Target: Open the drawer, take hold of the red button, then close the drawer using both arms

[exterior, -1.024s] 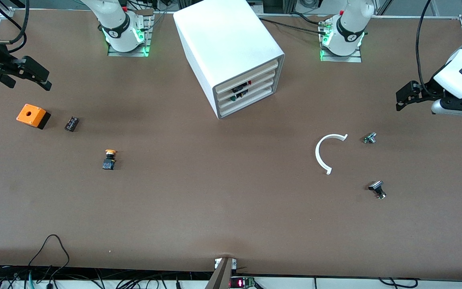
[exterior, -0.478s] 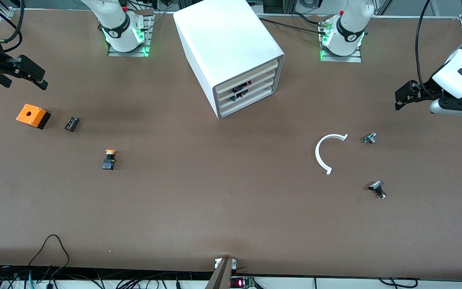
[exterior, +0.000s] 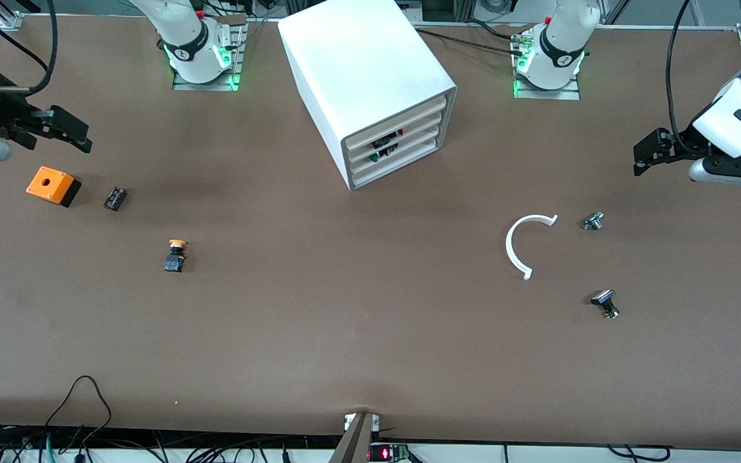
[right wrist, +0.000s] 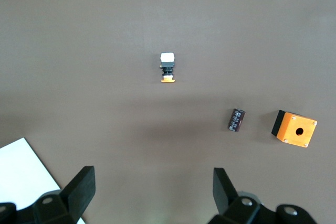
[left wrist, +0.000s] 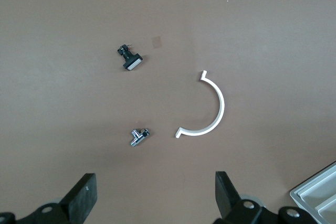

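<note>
Motion since the earlier front frames is confined to the right gripper (exterior: 78,136): it has swung a little way in from the table's edge at the right arm's end and now hangs over bare table just above the orange switch box (exterior: 53,186), its fingers (right wrist: 80,184) spread wide apart and empty. The left gripper (exterior: 646,154) has barely shifted and waits over the left arm's end of the table, its fingers (left wrist: 84,195) also wide apart and holding nothing. Judging by this, the task has hardly begun; neither arm has reached the white cabinet (exterior: 370,83) standing by the table's edge where the bases are.

The drawer (exterior: 396,137) is shut, flush with its three neighbours, and through its notch the red-capped button (exterior: 392,137) shows inside, with a green cap in the notch below.

Only the front view shows all the drawer fronts and the button. The right wrist view gives the yellow-capped button (right wrist: 167,67), a small dark component (right wrist: 236,119) and the box's round hole. The left wrist view shows the white half-ring (left wrist: 207,108), a small metal fitting (left wrist: 138,136) and a flat-capped black switch (left wrist: 130,58) more plainly.
</note>
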Controlling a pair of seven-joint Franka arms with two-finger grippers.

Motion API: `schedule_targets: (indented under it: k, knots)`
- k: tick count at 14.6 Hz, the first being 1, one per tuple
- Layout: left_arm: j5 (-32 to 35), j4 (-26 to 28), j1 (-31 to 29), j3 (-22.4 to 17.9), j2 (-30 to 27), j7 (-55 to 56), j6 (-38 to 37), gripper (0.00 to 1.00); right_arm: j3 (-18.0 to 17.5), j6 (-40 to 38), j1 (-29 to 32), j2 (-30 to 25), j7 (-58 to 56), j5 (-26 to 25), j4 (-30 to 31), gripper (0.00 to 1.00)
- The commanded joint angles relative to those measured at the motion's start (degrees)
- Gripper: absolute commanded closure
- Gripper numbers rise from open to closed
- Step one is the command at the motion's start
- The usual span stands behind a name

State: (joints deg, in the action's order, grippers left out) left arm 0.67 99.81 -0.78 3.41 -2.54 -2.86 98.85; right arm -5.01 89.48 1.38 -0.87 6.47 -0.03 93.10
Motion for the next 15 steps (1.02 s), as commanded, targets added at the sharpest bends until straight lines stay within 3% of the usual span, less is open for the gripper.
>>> schedule_targets:
  k: [1,5,9,11,15]
  knots:
    - [0.3,-1.6,-0.1,0.0,0.3,0.0,-1.5,0.01,-0.1,0.1,-2.3,2.4,0.6,0.3,-1.2,0.01]
    - [-0.8,-2.0,0.7,0.1,0.6,0.0,-3.4,0.01,-0.1,0.3,-5.0,7.1,3.4,0.6,-3.9,0.01]
    - [-9.2,-4.5,4.1,0.2,2.2,-0.7,-20.0,0.01,-0.1,3.4,-7.4,10.7,6.5,1.2,-5.5,0.01]
    - [-12.3,-4.5,7.1,0.2,5.3,-2.8,-23.8,0.0,-0.1,4.8,-9.7,12.2,8.5,1.1,-5.5,0.01]
    - [-32.0,-3.0,4.6,0.0,12.8,-16.1,-25.0,0.0,-0.1,7.3,-13.3,15.1,14.2,1.3,-5.7,0.01]
